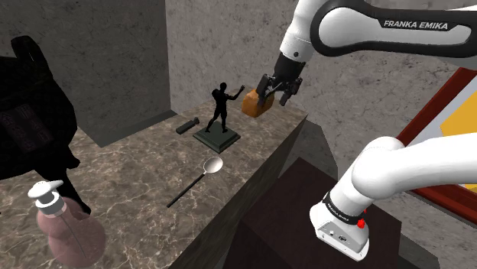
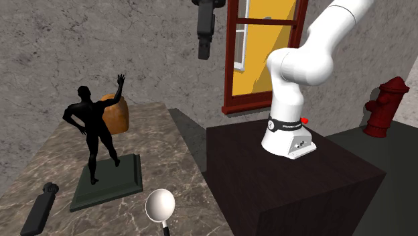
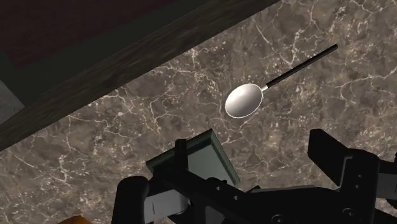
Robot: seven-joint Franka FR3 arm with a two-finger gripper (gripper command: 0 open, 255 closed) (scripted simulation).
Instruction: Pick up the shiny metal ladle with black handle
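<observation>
- Marbled counter carries the ladle flat at the shoulder view's centre, near the statue, open to a grasp.
- Our gripper hangs upper right, fingers apart, empty; we judge approach pending.

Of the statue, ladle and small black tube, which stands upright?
The statue, on its square base; the ladle and the tube lie flat.

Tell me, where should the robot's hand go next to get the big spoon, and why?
It should probably swing over and drop toward the ladle's thin black handle. The gripper hangs open, high over the counter near the black statue, holding nothing. The ladle lies flat and untouched on the counter, past the statue's base, so the hand has to get above it first.
</observation>
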